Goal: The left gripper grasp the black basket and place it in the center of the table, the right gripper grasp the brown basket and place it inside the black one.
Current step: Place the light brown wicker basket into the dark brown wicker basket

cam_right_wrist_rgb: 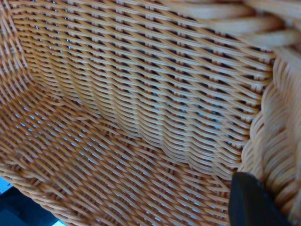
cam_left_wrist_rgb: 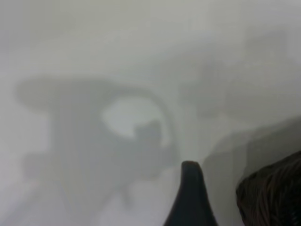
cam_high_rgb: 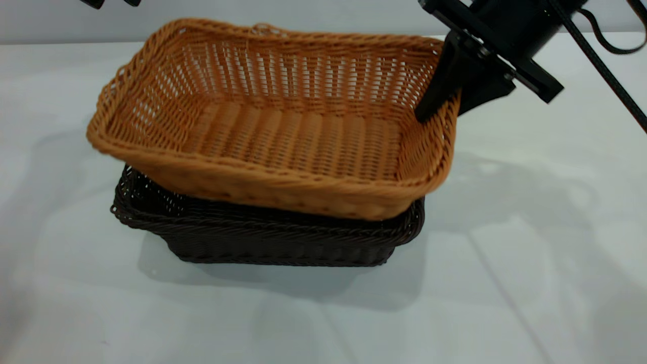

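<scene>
The right gripper, a black two-fingered claw, pinches the right end wall of the orange-tan woven wicker brown basket, one finger inside, one outside. That basket hangs tilted, left end higher, directly above the dark woven black basket at mid-table. Both long axes run left-right, roughly aligned, so the move looks like straight down. The left gripper sits far left; its state cannot be told.

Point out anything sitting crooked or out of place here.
The brown basket is tilted and not nested: it rides over the black basket, lower on the side where the right gripper clamps its rim, overhanging at the exterior view's left. The loose loop on its far rim sticks up.
</scene>
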Tool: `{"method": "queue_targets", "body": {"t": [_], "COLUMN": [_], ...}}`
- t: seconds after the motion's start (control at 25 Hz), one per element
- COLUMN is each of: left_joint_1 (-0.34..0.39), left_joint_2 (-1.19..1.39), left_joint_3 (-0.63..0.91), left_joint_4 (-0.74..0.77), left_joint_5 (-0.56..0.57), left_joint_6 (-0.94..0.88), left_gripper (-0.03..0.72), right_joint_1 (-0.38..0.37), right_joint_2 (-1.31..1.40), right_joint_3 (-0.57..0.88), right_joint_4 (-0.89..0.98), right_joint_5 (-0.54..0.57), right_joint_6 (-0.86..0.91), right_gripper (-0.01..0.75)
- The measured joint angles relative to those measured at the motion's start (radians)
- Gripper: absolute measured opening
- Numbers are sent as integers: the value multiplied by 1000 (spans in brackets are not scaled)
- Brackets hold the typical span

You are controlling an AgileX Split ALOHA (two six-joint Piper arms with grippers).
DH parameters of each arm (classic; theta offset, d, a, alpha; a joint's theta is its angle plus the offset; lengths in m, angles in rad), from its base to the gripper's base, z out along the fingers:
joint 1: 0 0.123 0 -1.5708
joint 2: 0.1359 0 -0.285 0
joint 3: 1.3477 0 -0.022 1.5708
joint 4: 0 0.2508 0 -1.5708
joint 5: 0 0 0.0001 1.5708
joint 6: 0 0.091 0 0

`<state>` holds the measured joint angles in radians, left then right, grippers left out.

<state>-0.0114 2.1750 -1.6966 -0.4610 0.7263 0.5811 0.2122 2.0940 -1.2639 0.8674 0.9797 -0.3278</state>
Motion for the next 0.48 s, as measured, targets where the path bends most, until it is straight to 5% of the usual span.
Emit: {"method": "queue_targets", "body": {"t": [0.48], "left_joint_1": [0], "left_joint_2": [0], "left_joint_3": [0], "left_joint_4": [0], "left_joint_5": [-8], "left_joint_6": [0], "left_gripper": [506], "right_joint_1": [67], "right_joint_2": [77], "right_joint_3": [-67], "right_joint_4": [-50], "right_joint_5": [0], "right_joint_6": [12], "right_gripper": [65]}}
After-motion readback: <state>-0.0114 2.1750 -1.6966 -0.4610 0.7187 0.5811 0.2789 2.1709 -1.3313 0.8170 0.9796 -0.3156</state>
